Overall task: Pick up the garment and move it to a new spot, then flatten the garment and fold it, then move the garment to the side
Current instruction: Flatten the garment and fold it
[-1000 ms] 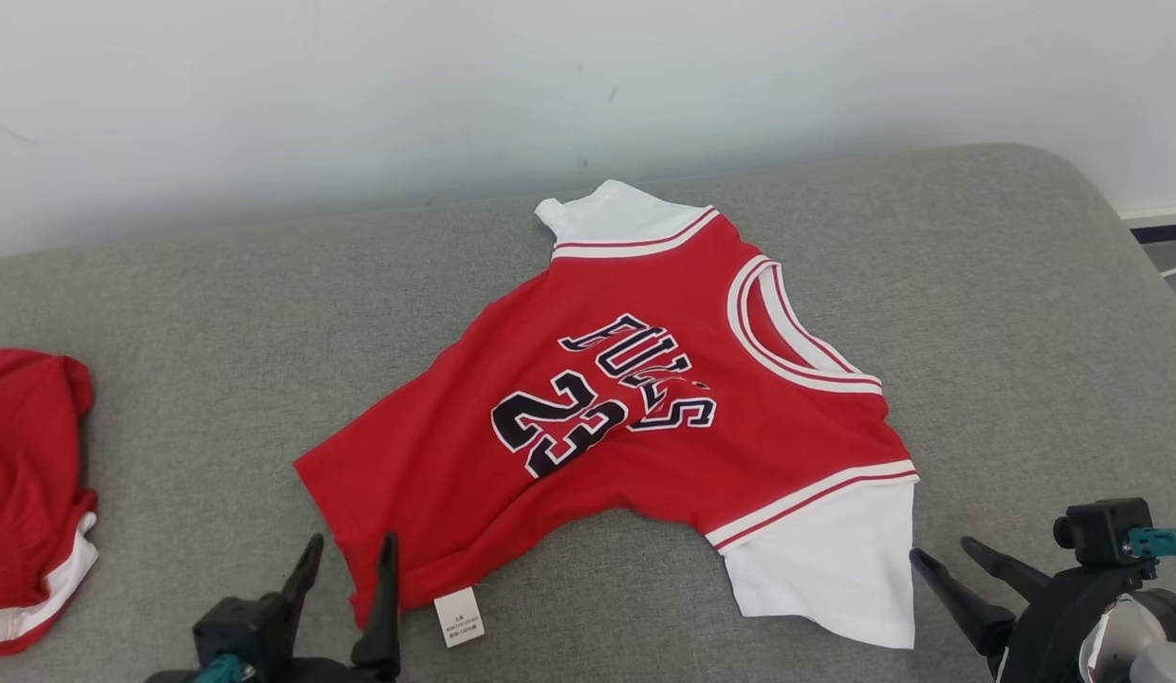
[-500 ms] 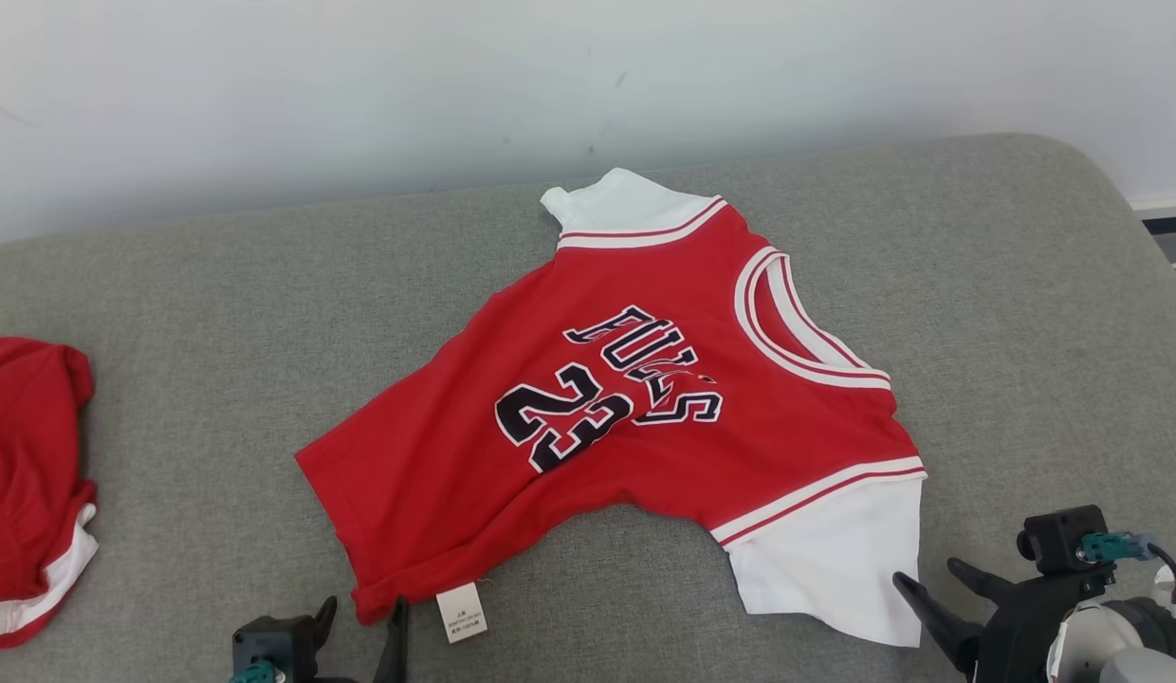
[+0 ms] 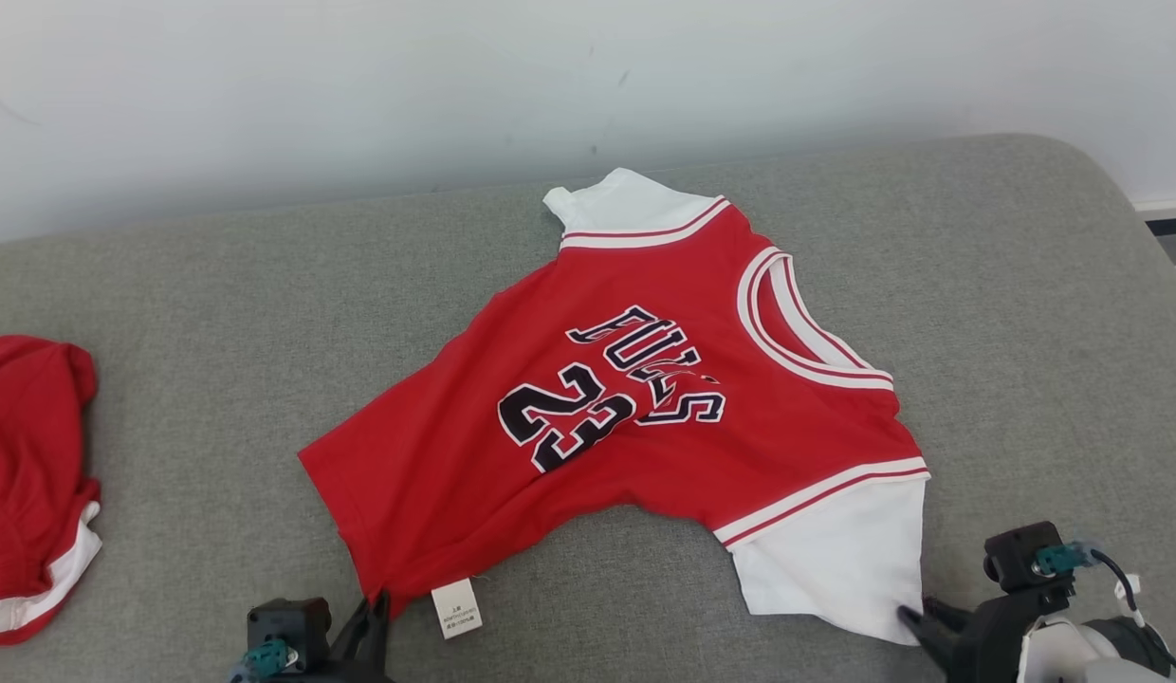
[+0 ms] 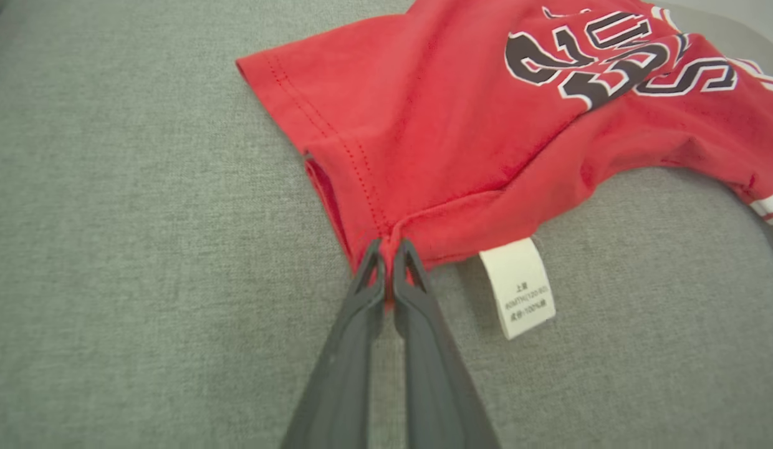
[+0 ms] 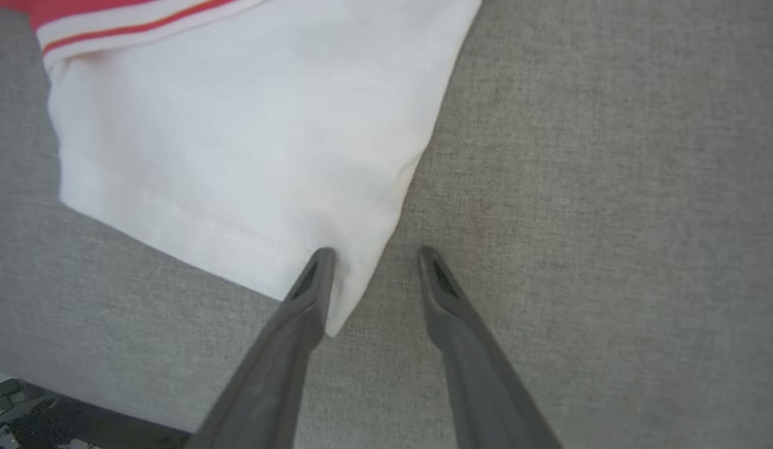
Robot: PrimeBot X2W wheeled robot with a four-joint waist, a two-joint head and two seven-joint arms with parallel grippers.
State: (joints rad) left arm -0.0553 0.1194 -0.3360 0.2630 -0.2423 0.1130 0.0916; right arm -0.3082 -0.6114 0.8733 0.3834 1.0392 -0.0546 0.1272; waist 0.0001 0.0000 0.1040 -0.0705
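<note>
A red jersey with black "23" and lettering lies face up in the middle of a grey upholstered cushion, spread on a slant, its collar towards the right end of the cushion and its hem towards the near left; a white wall runs behind the cushion's far edge; one white sleeve points at that far edge, the other white sleeve lies towards the near edge on the right; the body is rumpled, with a fold along its near side

The left gripper sits at the cushion's near edge, its fingers pressed narrow on the near hem corner of the jersey, red cloth pinched between the tips in the left wrist view; a white care label lies flat on the cushion just beside that corner, on its right

The right gripper is at the near right, fingers held wide apart; one finger lies on the corner of the near white sleeve, the other rests on bare cushion just off the sleeve's edge, so the sleeve's tip sits between them, not clamped

A second red garment with white trim lies bunched at the cushion's left edge, well apart from the jersey
</note>
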